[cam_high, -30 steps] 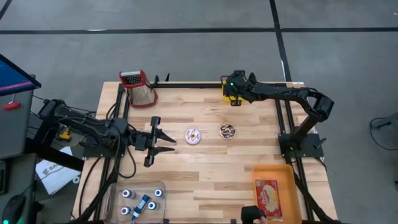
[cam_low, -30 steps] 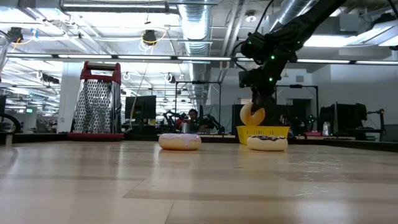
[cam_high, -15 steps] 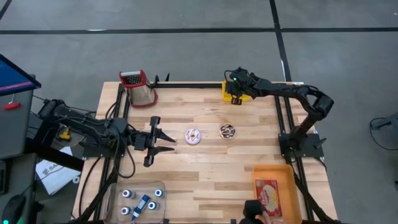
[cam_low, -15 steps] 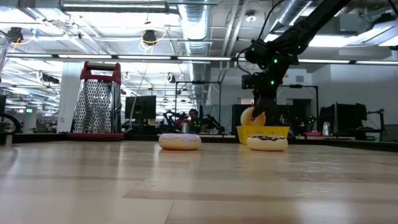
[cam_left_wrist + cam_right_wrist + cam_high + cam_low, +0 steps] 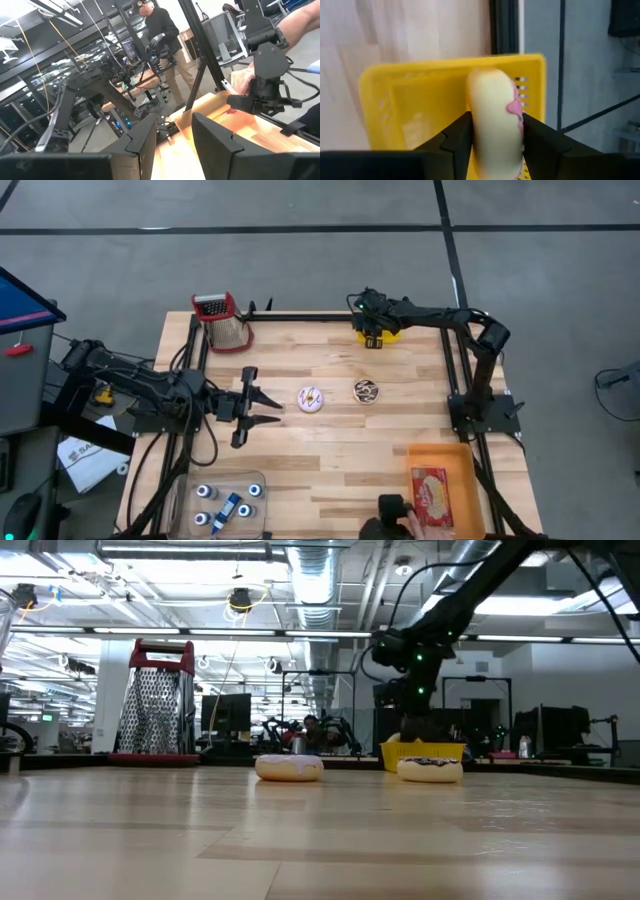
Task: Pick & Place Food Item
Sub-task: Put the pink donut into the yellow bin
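Wooden table under 2 arms, with an orange tray and a clear tray of bottles along the near edge. Mid-table: left gripper idle with fingers parted on nothing, then 2 donuts, pink beside chocolate. Farthest back: grater at 1 corner, right gripper over the yellow basket, fingers flanking an upright pink-iced donut; clamped or loosened, cannot tell.

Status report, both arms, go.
Right gripper over yellow plastic basket, jaws flanking pink-frosted doughnut. Left gripper idle, open. Nothing obstructing.
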